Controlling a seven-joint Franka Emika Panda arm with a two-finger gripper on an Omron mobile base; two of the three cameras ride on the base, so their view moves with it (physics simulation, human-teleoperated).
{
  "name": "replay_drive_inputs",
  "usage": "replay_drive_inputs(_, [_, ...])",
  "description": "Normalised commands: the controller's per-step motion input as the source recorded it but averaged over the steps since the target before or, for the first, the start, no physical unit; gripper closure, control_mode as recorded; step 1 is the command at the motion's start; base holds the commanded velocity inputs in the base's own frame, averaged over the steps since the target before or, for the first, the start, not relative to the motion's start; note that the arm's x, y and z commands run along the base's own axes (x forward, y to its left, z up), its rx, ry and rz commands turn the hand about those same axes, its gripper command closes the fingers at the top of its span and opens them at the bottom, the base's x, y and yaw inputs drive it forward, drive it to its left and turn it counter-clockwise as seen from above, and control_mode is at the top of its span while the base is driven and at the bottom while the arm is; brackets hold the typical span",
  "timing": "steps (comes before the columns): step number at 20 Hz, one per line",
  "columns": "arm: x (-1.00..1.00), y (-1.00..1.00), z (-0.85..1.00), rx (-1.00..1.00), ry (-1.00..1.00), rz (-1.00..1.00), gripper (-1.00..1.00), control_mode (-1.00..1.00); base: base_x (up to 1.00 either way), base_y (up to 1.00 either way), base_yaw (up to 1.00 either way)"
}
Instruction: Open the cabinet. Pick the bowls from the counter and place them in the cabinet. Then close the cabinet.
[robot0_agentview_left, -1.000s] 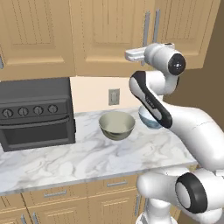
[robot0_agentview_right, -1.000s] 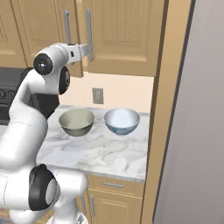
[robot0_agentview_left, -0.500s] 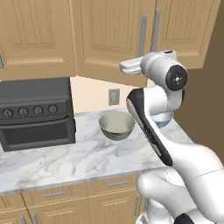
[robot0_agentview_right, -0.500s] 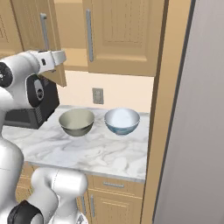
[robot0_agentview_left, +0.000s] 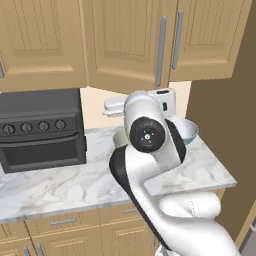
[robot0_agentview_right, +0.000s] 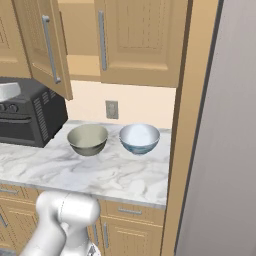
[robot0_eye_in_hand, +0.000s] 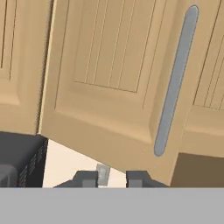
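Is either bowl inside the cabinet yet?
No. In the right base view the olive-grey bowl and the white patterned bowl both sit on the marble counter, below the cabinet.

Kitchen: oak cabinet (robot0_agentview_right: 135, 40), marble counter (robot0_agentview_right: 100, 172), oven (robot0_agentview_left: 40, 127).

Left base view sits behind the arm (robot0_agentview_left: 150, 150) on its left, faces forward and down at counter (robot0_agentview_left: 60, 182), oven (robot0_agentview_left: 40, 127) and cabinet (robot0_agentview_left: 130, 45). Right base view looks from the right side at the same counter (robot0_agentview_right: 100, 172), oven (robot0_agentview_right: 30, 115), cabinet (robot0_agentview_right: 140, 40) and both bowls (robot0_agentview_right: 88, 139). Hand view is close under the ajar cabinet door (robot0_eye_in_hand: 109, 83), tilted up at its handle (robot0_eye_in_hand: 174, 83).
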Motion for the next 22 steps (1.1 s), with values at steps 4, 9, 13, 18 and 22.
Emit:
replay_drive_inputs(4, [-1.0,-0.49,-0.28,0.06,-0.05,0.01,-1.0,-1.0,0.0,0.0,0.0])
replay_drive_inputs(9, [-0.59,-1.0,0.05,0.16,-0.02,0.05,-1.0,-1.0,0.0,0.0,0.0])
replay_drive_inputs(13, [-0.11,-1.0,0.08,0.18,0.04,0.08,-1.0,-1.0,0.0,0.0,0.0])
replay_drive_inputs(18, [0.08,-1.0,0.09,0.16,0.19,0.06,-1.0,-1.0,0.0,0.0,0.0])
replay_drive_inputs(22, [0.2,-0.94,0.02,0.13,0.17,0.14,-1.0,-1.0,0.0,0.0,0.0])
